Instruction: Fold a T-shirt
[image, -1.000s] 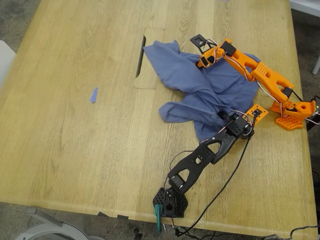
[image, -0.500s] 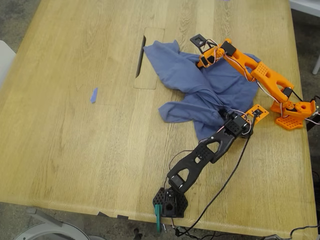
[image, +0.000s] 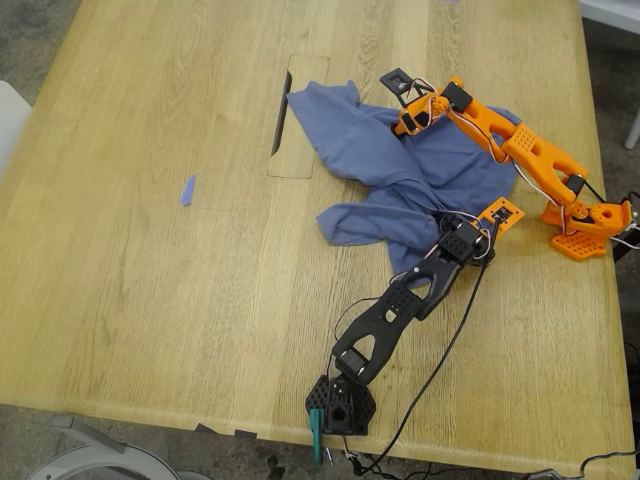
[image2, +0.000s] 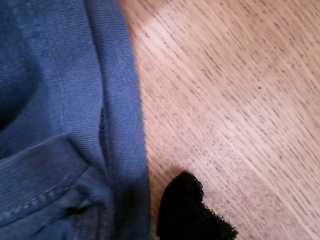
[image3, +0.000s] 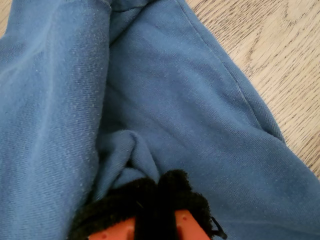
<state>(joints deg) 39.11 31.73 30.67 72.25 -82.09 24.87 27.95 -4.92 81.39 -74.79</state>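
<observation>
The slate-blue T-shirt (image: 400, 165) lies crumpled on the wooden table (image: 150, 300), toward the exterior view's right. My second gripper (image: 408, 118), on the orange arm, sits on the shirt's far part. In the second wrist view its dark pads (image3: 150, 195) are shut on a pinched ridge of the T-shirt (image3: 175, 100). My first gripper (image: 475, 225), on the black arm, is at the shirt's near right edge in the exterior view. In the first wrist view one black fingertip (image2: 192, 212) rests on bare wood beside the shirt's hem (image2: 120, 125), with no cloth in it.
A small blue tape scrap (image: 187, 190) lies toward the exterior view's left. A dark slot (image: 282, 110) with a wooden inlay cuts the table beside the shirt. The orange base (image: 585, 225) stands at the right edge, the black base (image: 340, 405) at the near edge, cables trailing.
My first gripper has shifted up and to the left in the exterior view, closer onto the shirt's near edge. The orange arm and the shirt have not moved.
</observation>
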